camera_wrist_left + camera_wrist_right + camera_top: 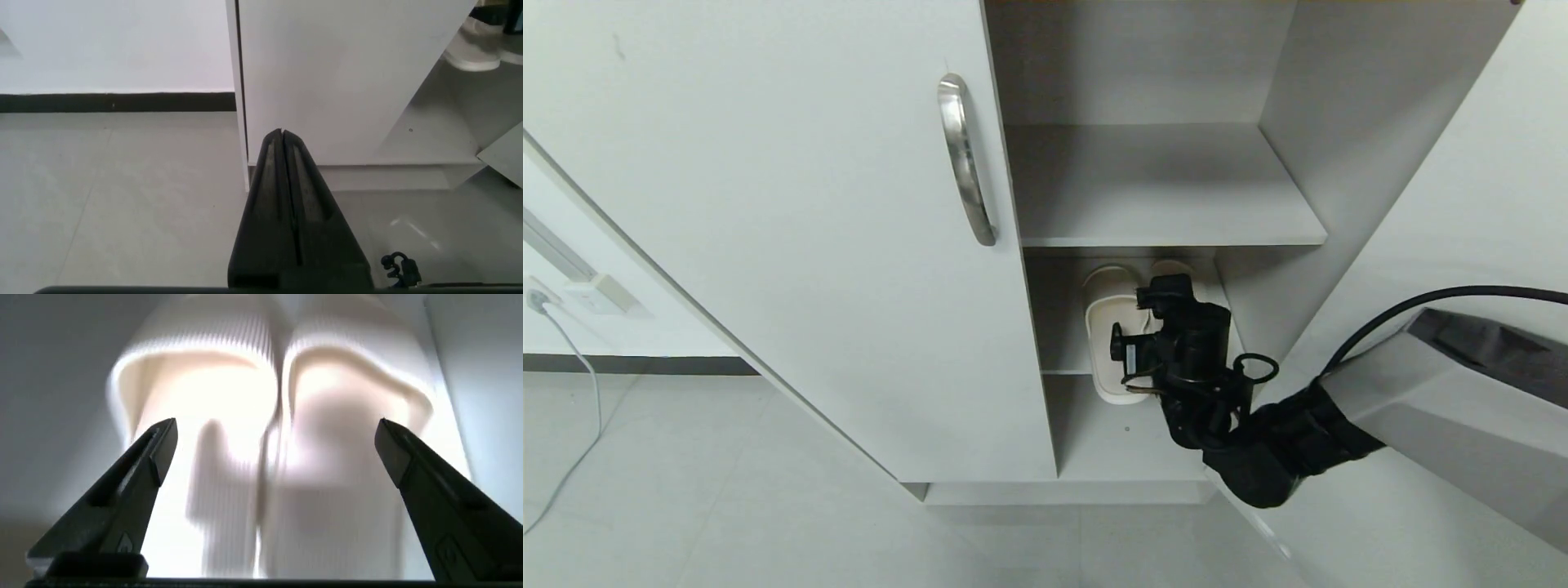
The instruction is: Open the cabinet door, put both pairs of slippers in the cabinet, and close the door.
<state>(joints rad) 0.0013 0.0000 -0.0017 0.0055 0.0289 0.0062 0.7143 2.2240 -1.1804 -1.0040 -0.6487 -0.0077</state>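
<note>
Pair of cream ribbed foam slippers (1104, 347) lying side by side on the lower shelf (1054, 347) of the white laminate cabinet (1339, 163). They sit beneath the upper shelf (1160, 188) and to the right of the flat white left door (768, 204), which carries a curved metal handle (966, 159). The black right gripper (275, 429) sits over the slippers, its jaws standing apart, one towards each side of the pair.

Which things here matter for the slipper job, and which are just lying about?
Job: slippers, cabinet shelf, open cabinet door, right gripper.
Lying about: wall socket, cable, closed door's handle.
</note>
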